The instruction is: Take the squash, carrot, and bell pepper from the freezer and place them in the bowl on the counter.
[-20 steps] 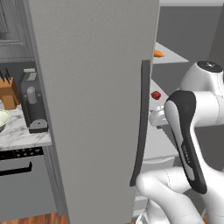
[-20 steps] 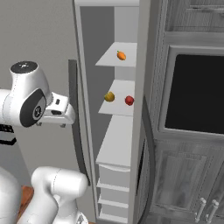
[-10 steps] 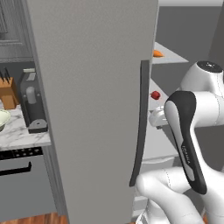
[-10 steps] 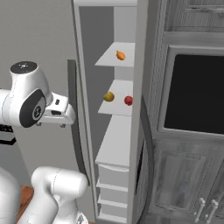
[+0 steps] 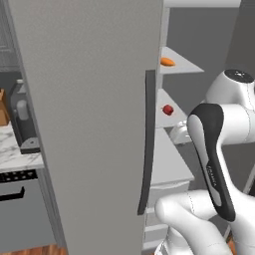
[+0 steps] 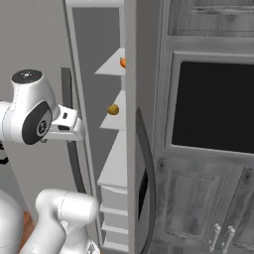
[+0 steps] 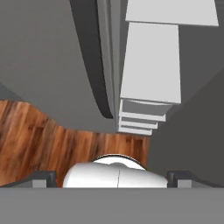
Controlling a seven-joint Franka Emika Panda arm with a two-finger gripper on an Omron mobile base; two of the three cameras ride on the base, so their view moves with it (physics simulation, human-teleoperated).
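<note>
Inside the open freezer (image 5: 84, 124), the carrot (image 5: 167, 62) and bell pepper (image 5: 168, 109) are sitting on shelves; fingers (image 7: 41, 178) are spreading wide, holding nothing.

Tall grey freezer (image 5: 89, 124), its flat matte door swung open, long dark curved handle (image 5: 147, 144) running down the door's edge. Inside on white shelves: small orange carrot (image 5: 167, 62) on the upper shelf; glossy red bell pepper (image 5: 168, 109) and yellow-green lumpy squash (image 6: 113, 109) one shelf lower. White marble counter (image 5: 12, 149) left of the door.
</note>
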